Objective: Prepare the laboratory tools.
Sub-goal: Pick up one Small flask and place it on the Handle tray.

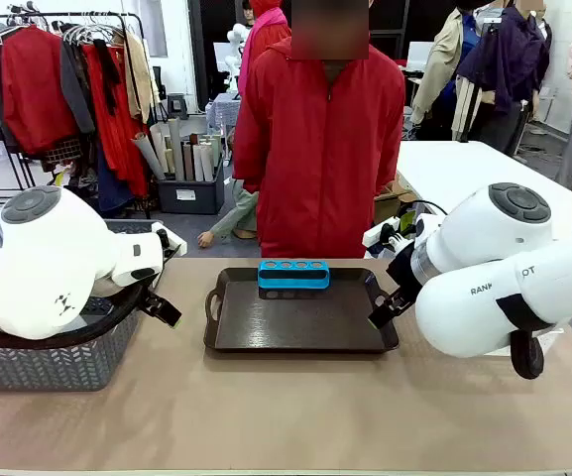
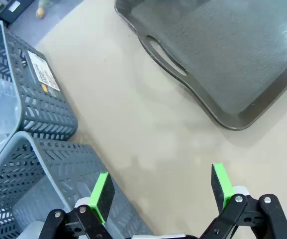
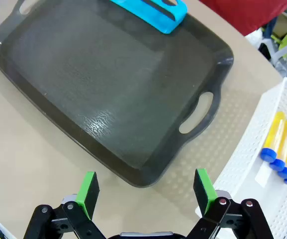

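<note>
Right gripper (image 3: 145, 186) agape; basket (image 3: 245, 154) holds 4 tubes (image 3: 277, 137).

- The right arm (image 1: 504, 297) has dark letters "RAN" on its white shell, and "OT" a bit farther along.
- The white label (image 2: 44, 74) on the grey basket (image 2: 44, 117) is too small to read.

It is a robot test lab, set up in an open hall that also stores clothing. Far beyond the left fingers (image 1: 167, 311), a rail (image 1: 77, 14) hangs full of red and grey garments, and a bin (image 1: 190, 194) of rolled sheets stands on the bare floor. Beyond the right fingers (image 1: 383, 315) stands a second, white table (image 1: 464, 174). Ahead of both pairs lies a tan bench (image 1: 266, 407) with a tray (image 1: 300, 322). Beside the right fingers, capped tubes (image 3: 277, 139) lie in a white basket (image 3: 247, 164).
</note>
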Controlling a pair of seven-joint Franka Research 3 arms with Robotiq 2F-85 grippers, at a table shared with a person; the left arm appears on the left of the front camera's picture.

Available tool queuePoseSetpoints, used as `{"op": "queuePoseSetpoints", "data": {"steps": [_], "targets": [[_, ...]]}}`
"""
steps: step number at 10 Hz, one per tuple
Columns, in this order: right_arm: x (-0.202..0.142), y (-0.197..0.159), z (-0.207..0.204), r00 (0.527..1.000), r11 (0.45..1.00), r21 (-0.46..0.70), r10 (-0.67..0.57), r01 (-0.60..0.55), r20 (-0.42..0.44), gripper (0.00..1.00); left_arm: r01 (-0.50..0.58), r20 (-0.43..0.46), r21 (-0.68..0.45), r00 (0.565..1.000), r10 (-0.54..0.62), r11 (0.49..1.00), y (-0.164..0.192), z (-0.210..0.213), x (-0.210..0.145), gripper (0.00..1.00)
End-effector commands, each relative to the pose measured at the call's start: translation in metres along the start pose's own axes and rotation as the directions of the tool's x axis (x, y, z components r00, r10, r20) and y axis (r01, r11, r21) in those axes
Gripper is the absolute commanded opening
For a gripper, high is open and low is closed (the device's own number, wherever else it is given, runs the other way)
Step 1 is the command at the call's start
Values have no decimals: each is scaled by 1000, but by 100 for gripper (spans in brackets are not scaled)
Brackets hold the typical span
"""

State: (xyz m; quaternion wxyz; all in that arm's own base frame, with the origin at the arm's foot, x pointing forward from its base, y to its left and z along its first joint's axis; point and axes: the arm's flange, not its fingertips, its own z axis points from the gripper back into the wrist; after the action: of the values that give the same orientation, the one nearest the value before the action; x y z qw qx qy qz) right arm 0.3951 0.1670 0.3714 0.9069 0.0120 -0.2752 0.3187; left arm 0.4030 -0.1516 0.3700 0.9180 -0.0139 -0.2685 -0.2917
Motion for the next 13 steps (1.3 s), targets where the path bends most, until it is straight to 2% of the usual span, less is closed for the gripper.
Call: {"op": "queuePoseSetpoints", "data": {"steps": [1,13], "targets": [[0,0,0,1000,1000,0,0,0,0,100,0,0,0,1000,0,1000,0,0,0,100],[0,0,0,1000,1000,0,0,0,0,100,0,0,0,1000,0,1000,0,0,0,100]]}}
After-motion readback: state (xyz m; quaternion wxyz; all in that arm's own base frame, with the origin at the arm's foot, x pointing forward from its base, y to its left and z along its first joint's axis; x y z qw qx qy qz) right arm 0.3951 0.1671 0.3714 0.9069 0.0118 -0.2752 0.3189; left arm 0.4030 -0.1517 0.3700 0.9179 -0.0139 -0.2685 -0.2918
